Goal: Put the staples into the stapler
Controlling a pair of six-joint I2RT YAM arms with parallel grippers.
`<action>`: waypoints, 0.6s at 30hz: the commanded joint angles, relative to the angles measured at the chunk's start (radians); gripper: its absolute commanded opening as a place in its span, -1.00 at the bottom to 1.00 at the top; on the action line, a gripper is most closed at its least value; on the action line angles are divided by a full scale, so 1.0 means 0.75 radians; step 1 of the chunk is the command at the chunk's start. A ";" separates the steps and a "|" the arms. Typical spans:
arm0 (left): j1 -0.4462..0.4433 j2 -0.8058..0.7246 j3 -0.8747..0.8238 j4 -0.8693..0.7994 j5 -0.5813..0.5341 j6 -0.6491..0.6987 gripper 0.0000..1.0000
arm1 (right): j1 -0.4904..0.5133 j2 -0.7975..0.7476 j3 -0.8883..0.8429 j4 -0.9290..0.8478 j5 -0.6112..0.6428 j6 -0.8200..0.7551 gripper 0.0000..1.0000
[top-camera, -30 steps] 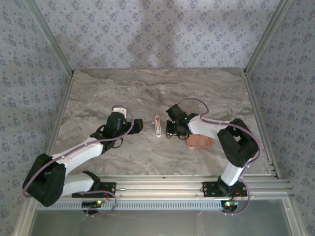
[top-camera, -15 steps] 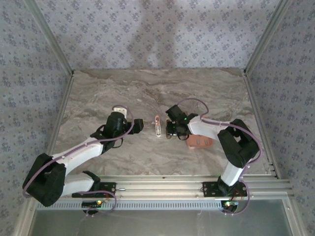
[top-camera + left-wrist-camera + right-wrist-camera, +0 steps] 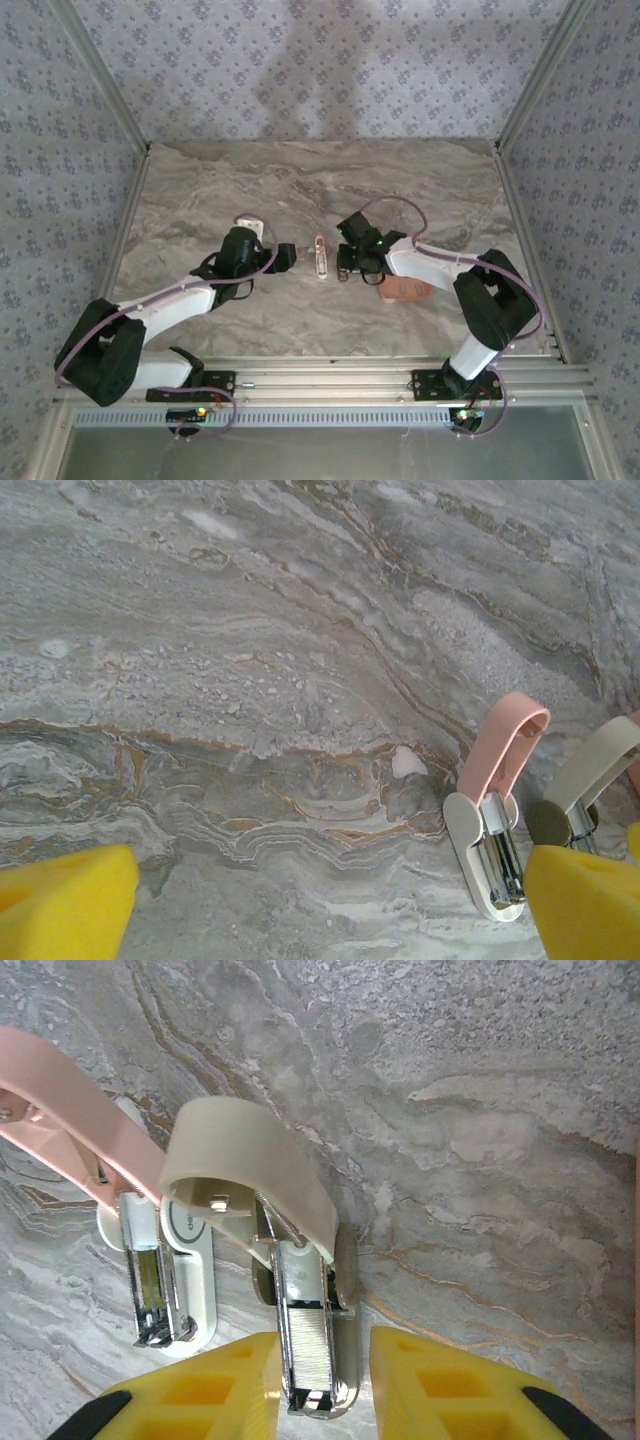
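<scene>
My left hand (image 3: 288, 257) is spread wide, its yellow fingertips (image 3: 60, 905) far apart at the bottom corners of the left wrist view, with bare marbled tabletop (image 3: 240, 190) between them. The stapler (image 3: 320, 257) lies on the stone near the middle, between my two hands and just to the right of the left one. Its pink arm (image 3: 60, 1100) is raised at a slant above its white base (image 3: 198, 1280), and a shiny metal channel (image 3: 155, 1295) lies exposed along that base. Just beside it, on the side toward my right arm, is a cream-armed piece (image 3: 245, 1165) with a metal rail (image 3: 305, 1335) of its own. My right hand (image 3: 322, 1390) is set over that rail, with one of its yellow fingers (image 3: 215, 1395) close on each side. The hand is only partly parted, and I cannot tell whether it pinches the rail or merely flanks it. A salmon tray (image 3: 408, 291) lies on the tabletop partly under my right forearm, near the stapler but apart from it.
</scene>
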 commanded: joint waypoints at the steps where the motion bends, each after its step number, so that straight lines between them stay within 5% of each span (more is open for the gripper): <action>1: 0.004 0.029 0.030 0.048 0.049 0.000 0.97 | 0.010 -0.039 0.004 -0.023 0.041 0.020 -0.40; 18: 0.005 0.075 0.097 0.008 0.071 -0.022 0.97 | -0.041 -0.193 0.032 -0.081 -0.005 -0.013 -0.35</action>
